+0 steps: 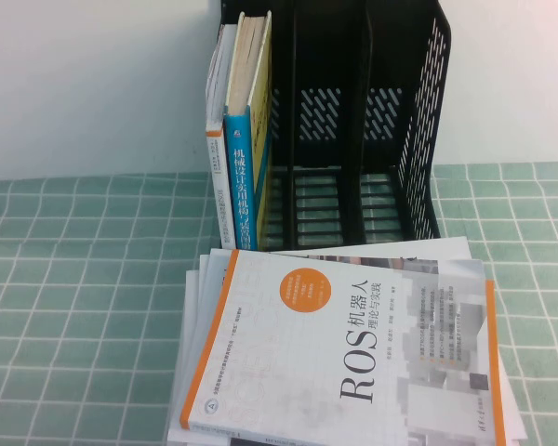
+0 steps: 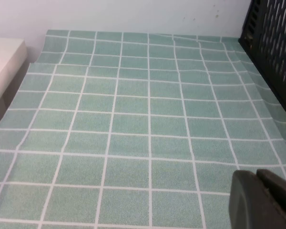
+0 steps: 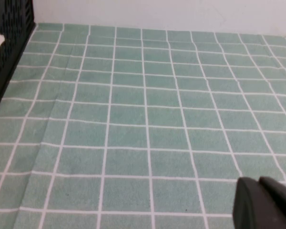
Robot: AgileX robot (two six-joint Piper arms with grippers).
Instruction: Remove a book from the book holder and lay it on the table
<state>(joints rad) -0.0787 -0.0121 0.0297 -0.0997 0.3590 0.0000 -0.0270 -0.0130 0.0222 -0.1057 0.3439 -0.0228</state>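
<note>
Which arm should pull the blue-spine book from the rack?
Left, probably. The book stands in the leftmost compartment of the book holder, on the robot's left. Left gripper and right gripper both hover over bare table, shut, neither nearer in these views.

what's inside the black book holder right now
The book holder has two upright books in its leftmost compartment: the blue-spined book and a thinner white-spined one. The other compartments look empty.

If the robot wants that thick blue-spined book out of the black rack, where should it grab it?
Probably the blue spine edge of the book, from the open front of the book holder. It stands upright in the leftmost compartment, spine outward, pressed beside a thinner book. The left gripper and right gripper both hover over bare table, the right shut.
</note>
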